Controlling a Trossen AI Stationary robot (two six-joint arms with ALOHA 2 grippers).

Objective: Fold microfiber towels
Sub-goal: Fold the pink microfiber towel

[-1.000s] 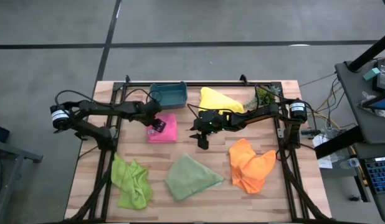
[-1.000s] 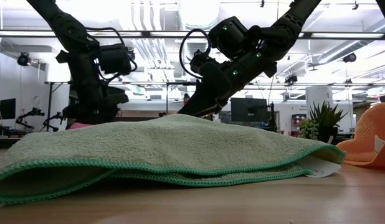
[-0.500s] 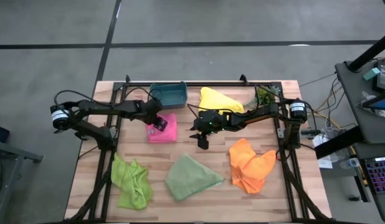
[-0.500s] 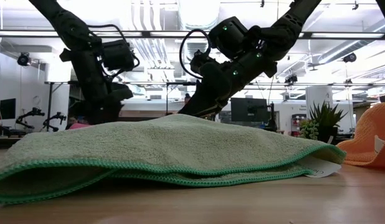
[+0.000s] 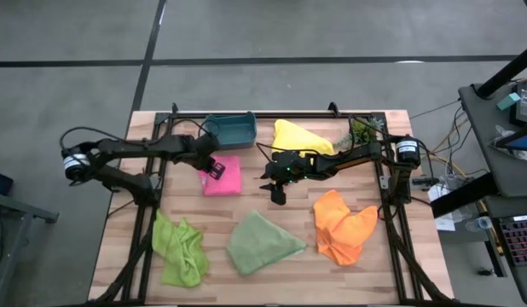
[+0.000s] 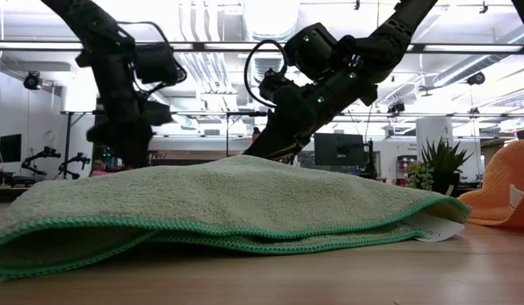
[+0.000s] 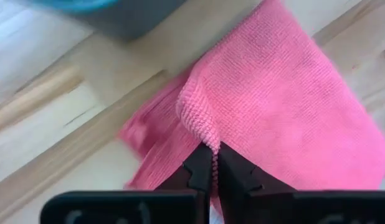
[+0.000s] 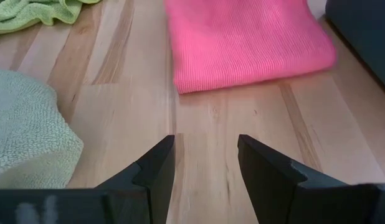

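Table seen from above, near edge to far. Near row: lime towel (image 5: 179,249) at 7 o'clock, sage towel (image 5: 260,243) at 6, orange towel (image 5: 342,224) at 5, all crumpled and well apart. Mid-table: R gripper (image 5: 277,191) hung over bare wood betw. sage and pink towels, fingers (image 8: 156,168) spread, holding nothing. At 10 o'clock the pink towel (image 5: 223,176) lay flat as a folded rectangle; L gripper (image 5: 214,167) sat at its far-left corner, fingers (image 7: 199,169) pressed together on a raised pinch of pink edge. Far row: teal bin (image 5: 229,129) at 11 o'clock just beyond pink towel; yellow towel (image 5: 299,137) at 12; plant (image 5: 362,130) at 1.
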